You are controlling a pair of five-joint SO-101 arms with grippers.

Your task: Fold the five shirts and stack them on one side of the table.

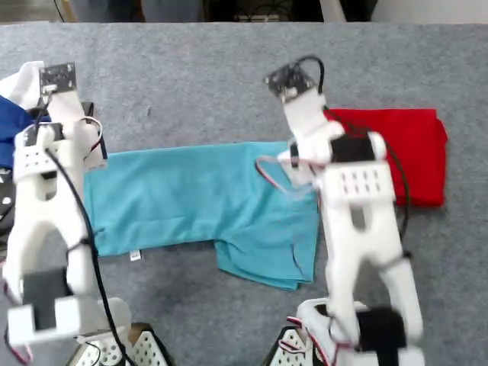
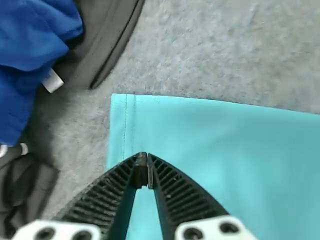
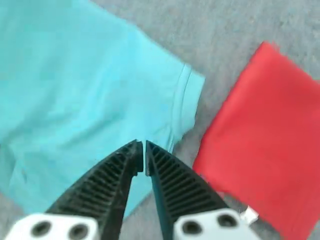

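A teal shirt (image 1: pixel 191 194) lies spread flat across the middle of the grey table, with one sleeve (image 1: pixel 263 263) towards the front. A folded red shirt (image 1: pixel 415 152) rests to its right. In the left wrist view my left gripper (image 2: pixel 143 162) is shut, its tips just above the teal shirt (image 2: pixel 225 150) near the hemmed edge (image 2: pixel 122 125). My right gripper (image 3: pixel 144 147) is also shut and hangs over the teal shirt (image 3: pixel 75 90) close to the collar. The red shirt (image 3: pixel 265 145) lies just beyond that collar.
A blue shirt (image 1: pixel 11 130) and a white cloth (image 1: pixel 27 80) are heaped at the table's left edge. Beside the blue shirt (image 2: pixel 30 35) lie dark objects (image 2: pixel 105 45). The left arm (image 1: pixel 53 175) and the right arm (image 1: pixel 351 191) stand over the teal shirt's two ends.
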